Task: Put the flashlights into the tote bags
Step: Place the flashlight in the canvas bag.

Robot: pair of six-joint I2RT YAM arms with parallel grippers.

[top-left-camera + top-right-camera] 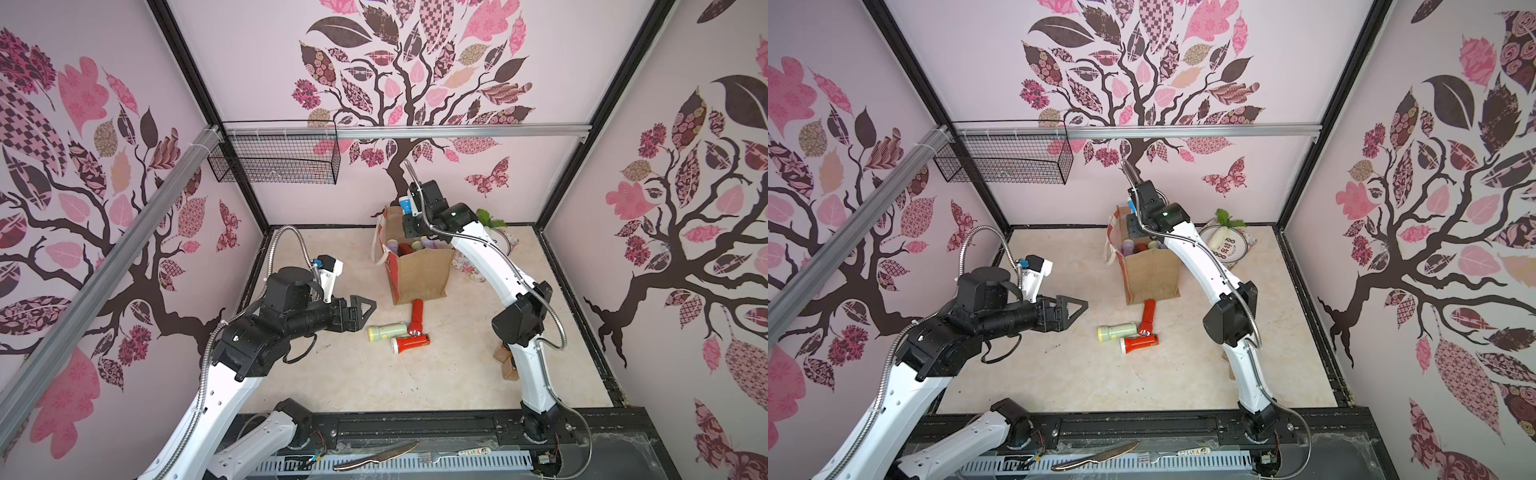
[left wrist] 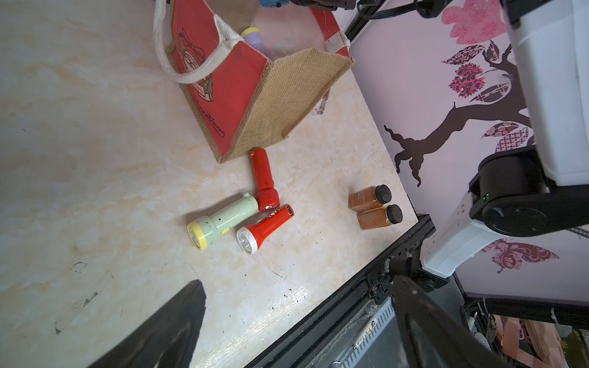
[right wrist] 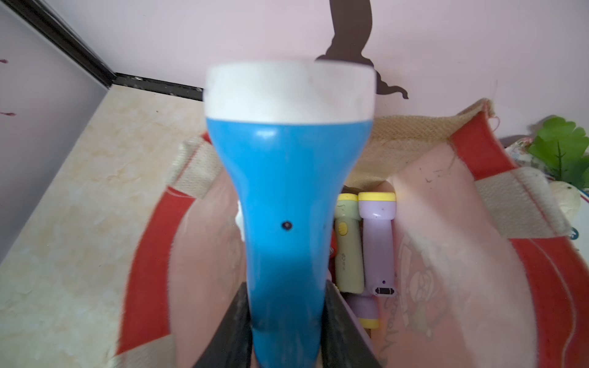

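Observation:
The tote bag (image 1: 419, 272) (image 1: 1152, 274) (image 2: 255, 95) stands open at the back of the table, with several flashlights inside, among them a lilac one (image 3: 377, 242) and a pale green one (image 3: 347, 251). My right gripper (image 3: 287, 283) (image 1: 409, 218) is shut on a blue flashlight (image 3: 287, 191) (image 1: 405, 205), held head-up over the bag's mouth. In front of the bag lie a red flashlight (image 1: 417, 316) (image 2: 264, 180), a pale green flashlight (image 1: 387, 331) (image 2: 223, 220) and a white-headed red flashlight (image 1: 410, 344) (image 2: 264, 227). My left gripper (image 1: 365, 309) (image 2: 298, 280) hangs open and empty to their left.
Two brown black-capped jars (image 2: 369, 197) (image 2: 379, 216) lie near the table's right edge, partly behind the right arm in both top views. A plate with a white vegetable (image 1: 1225, 243) sits right of the bag. A black wire basket (image 1: 274, 158) hangs on the back wall. A knife (image 1: 374, 455) lies on the front rail.

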